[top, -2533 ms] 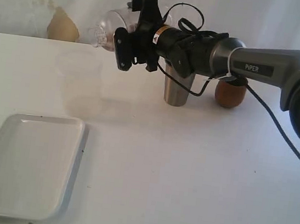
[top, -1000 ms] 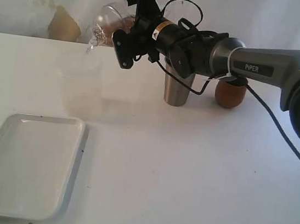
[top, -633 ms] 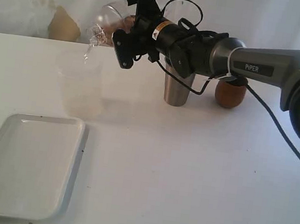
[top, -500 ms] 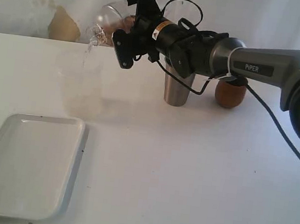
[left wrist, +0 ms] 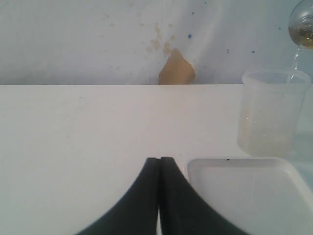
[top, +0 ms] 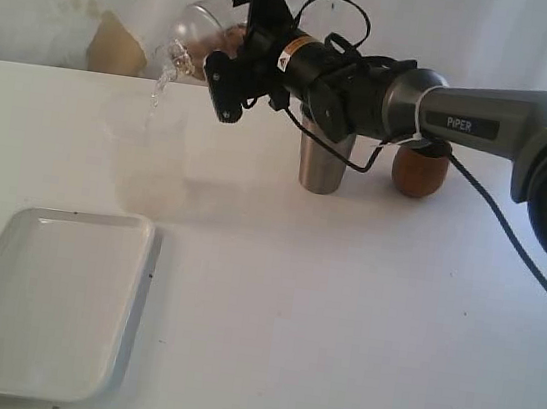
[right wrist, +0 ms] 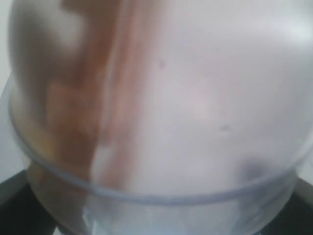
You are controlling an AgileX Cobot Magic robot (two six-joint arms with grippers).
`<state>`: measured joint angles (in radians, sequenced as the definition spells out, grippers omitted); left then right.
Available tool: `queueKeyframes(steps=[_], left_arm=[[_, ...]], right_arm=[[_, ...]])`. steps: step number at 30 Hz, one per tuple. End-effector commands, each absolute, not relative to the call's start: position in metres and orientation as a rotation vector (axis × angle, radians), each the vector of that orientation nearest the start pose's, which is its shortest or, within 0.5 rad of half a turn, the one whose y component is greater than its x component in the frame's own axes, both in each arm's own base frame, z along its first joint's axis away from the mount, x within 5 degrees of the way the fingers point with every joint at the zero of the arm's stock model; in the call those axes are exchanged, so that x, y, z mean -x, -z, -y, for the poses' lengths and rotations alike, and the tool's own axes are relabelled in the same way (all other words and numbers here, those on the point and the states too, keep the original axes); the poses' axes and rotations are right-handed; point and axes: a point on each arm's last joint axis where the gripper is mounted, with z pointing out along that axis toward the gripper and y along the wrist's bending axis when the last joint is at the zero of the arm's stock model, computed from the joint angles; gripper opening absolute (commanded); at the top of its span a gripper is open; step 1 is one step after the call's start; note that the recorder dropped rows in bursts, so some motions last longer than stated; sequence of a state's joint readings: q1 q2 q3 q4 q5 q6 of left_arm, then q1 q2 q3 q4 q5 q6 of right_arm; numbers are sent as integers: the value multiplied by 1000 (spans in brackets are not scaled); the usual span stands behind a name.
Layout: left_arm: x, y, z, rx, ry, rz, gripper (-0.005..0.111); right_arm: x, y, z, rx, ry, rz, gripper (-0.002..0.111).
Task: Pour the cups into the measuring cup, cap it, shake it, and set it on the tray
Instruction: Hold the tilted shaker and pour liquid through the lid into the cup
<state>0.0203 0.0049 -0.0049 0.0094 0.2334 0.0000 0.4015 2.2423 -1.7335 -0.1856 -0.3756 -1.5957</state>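
My right gripper (top: 232,46) is shut on a clear rounded glass vessel (top: 197,35), held tipped on its side in the air at the back. A thin stream of liquid falls from its mouth into the measuring cup (top: 145,152), a clear cylinder standing below it. That cup (left wrist: 270,113) also shows in the left wrist view. The vessel (right wrist: 161,122) fills the right wrist view. The steel tumbler (top: 321,162) and the brown wooden cup (top: 419,173) stand behind the right arm. The white tray (top: 38,305) lies at the front left. My left gripper (left wrist: 159,161) is shut and empty, beside the tray's corner (left wrist: 195,166).
A pale wall with a tan patch (top: 115,47) rises behind the white table (top: 338,324). The right arm (top: 487,117) reaches across from the right, above the tumbler.
The right gripper has lifted slightly and tipped the glass vessel further. Liquid now streams into the measuring cup. The left gripper's earlier state is not shown.
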Motion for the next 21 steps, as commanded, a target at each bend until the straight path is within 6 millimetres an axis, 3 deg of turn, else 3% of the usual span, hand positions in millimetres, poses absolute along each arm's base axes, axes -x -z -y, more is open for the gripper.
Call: queueKeyframes(steps=[1,21], left_arm=[[-55,-192,-1,6,-21,-1717,0],[-55,-192,-1,6,-21,-1717,0]], right_arm=[[-487,-258,-213,1432,993,-721,0],[-493,-245,-211,1450,1040,-704,0]])
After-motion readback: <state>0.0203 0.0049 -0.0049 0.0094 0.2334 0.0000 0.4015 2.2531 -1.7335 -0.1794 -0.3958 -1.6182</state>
